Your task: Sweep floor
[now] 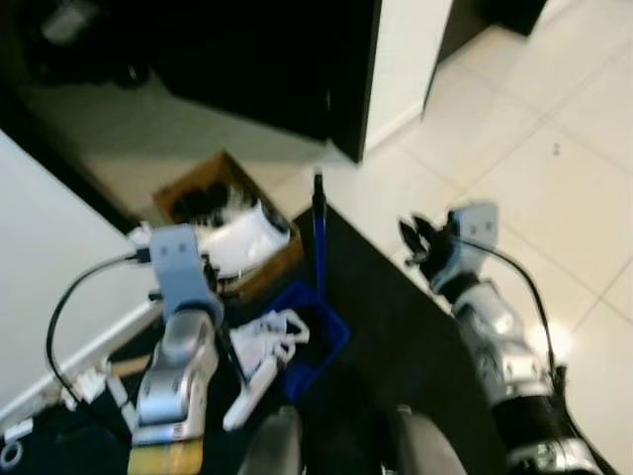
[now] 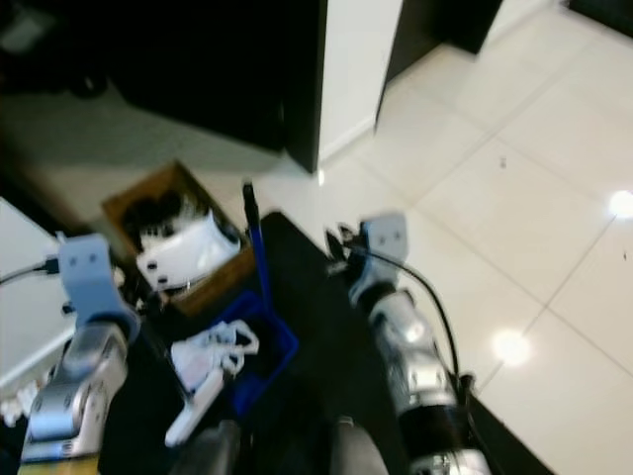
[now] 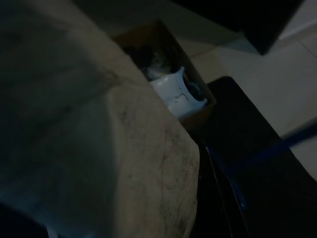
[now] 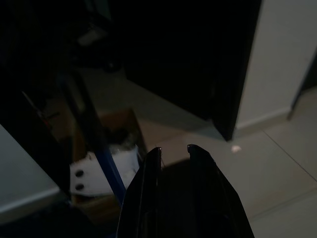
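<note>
- Left eye view: the left gripper point(image 1: 176, 259) hangs beside the cardboard box point(image 1: 229, 226); whether it is open cannot be told.
- The blue dustpan's handle stands upright, unheld.
- The right gripper point(image 4: 174, 151), fingers nearly together and empty, should probably open and close squarely around the handle.

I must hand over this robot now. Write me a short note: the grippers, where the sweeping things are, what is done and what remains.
Left gripper: raised over the clutter, fingers hidden.
Right gripper: held up near the blue handle, nearly shut, holding nothing.
Blue dustpan sits on the black mat with white items in it; its handle stands upright. Cardboard box is beside it.
Done: nothing visibly swept.
Left: probably grasp the handle, then sweep.
</note>
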You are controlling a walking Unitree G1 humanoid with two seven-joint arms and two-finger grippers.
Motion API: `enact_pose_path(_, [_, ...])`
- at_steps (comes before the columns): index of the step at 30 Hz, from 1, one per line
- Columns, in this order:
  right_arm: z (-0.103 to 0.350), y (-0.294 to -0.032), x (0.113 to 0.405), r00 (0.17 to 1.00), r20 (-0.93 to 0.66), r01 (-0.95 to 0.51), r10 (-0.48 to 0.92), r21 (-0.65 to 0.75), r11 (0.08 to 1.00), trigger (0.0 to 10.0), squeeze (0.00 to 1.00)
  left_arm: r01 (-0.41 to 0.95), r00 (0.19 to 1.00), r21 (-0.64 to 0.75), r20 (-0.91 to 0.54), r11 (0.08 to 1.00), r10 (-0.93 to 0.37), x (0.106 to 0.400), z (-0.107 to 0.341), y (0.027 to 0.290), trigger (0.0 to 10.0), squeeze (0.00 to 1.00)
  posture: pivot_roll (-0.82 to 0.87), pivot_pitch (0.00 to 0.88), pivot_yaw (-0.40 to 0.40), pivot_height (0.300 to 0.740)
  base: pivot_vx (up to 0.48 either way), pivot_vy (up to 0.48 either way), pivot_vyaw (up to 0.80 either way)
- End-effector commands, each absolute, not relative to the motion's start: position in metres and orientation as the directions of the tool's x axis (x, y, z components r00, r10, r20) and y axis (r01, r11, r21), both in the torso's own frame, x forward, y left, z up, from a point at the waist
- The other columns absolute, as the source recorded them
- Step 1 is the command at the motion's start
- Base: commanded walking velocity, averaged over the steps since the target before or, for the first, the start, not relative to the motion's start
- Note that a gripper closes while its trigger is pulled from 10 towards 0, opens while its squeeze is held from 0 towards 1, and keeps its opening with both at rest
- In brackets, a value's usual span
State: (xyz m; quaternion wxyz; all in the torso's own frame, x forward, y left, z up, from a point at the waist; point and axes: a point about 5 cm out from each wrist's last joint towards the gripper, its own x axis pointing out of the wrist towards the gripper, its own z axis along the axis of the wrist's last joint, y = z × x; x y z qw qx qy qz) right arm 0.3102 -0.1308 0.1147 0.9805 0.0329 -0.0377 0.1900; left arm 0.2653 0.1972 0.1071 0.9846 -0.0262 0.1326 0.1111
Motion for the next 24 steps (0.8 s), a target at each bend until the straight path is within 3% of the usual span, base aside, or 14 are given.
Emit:
enact_pose_path(1, [0.1104,-0.1273,0.3073,0.923,0.072,-0.382,0.378,0.059,0.922,10.0,0.00,-0.255,0.929,-0.003,-0.279,0.967,0.244,0.2625,0.1039,0.2022,10.0,0.00,0.02,0.190,0.029,0.740,0.326,0.000,0.00])
enact_pose_path(8, [0.1105,-0.1276,0.3076,0.923,0.073,-0.381,0.377,0.058,0.923,10.0,0.00,-0.260,0.930,-0.018,-0.274,0.965,0.246,0.2630,0.1045,0.2023,10.0,0.00,0.02,0.189,0.031,0.740,0.293,0.000,0.00])
enact_pose_path(24, [0.1057,-0.1283,0.3072,0.917,0.047,-0.399,0.397,0.052,0.915,10.0,0.00,-0.277,0.923,-0.013,-0.281,0.961,0.262,0.2638,0.1033,0.2037,10.0,0.00,0.02,0.186,0.032,0.740,0.000,0.000,0.00])
